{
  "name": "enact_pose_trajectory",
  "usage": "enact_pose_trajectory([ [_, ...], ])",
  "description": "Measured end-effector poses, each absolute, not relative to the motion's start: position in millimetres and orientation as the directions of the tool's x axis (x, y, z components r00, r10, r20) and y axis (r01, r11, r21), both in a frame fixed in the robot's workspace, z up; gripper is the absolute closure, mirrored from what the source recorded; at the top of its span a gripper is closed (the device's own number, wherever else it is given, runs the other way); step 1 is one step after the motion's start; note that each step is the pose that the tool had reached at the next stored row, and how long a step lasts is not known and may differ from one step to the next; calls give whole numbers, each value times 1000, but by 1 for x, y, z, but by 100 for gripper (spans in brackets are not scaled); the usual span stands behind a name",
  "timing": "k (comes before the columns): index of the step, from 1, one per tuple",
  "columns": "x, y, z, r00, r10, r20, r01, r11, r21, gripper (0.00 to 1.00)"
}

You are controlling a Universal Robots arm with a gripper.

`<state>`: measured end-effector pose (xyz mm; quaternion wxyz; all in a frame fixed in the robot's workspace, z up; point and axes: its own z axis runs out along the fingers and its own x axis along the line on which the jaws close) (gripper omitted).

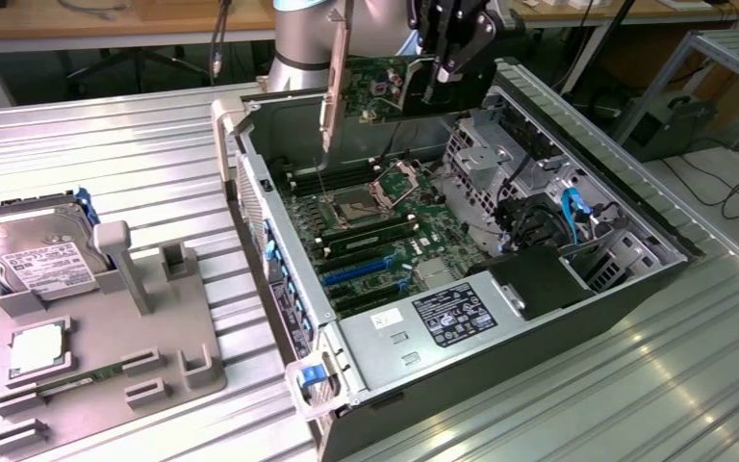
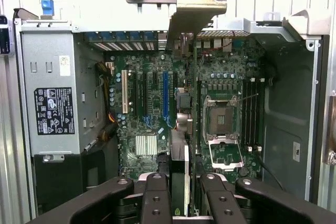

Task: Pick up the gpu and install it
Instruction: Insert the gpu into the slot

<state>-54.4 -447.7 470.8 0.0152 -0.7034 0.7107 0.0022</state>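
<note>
Gripper [image 1: 445,67] pinching the gpu [image 1: 372,91] above the open case [image 1: 498,385] (card hangs edge-down). Risk: a slight tilt misses the blue slot [image 1: 359,269]; the bracket [image 1: 335,82] fouls the rear wall.

Open PC case [image 1: 251,183] lying on its side on ribbed metal table [image 1: 113,154]. Green motherboard [image 1: 383,241] inside, CPU socket [image 1: 350,207] with its frame lifted, blue expansion slots [image 1: 357,268] near it, small silver heatsink [image 2: 146,144] on the board. Grey power supply [image 1: 453,316] with black label at the case end nearest the exterior camera. Blue cables [image 1: 573,217] by the drive bays. At exterior view's left, grey fixture tray [image 1: 100,385] on the table: hard drive [image 1: 42,255] with white label propped in a holder, CPU chip [image 1: 38,348] flat on the tray, RAM stick [image 1: 81,377] lying just beside the chip.
</note>
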Motion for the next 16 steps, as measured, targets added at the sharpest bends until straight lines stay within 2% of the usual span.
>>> enact_pose_trajectory([
  [16,-54,-448,463,-10,-1000,-25,-1000,11,-18,73],
])
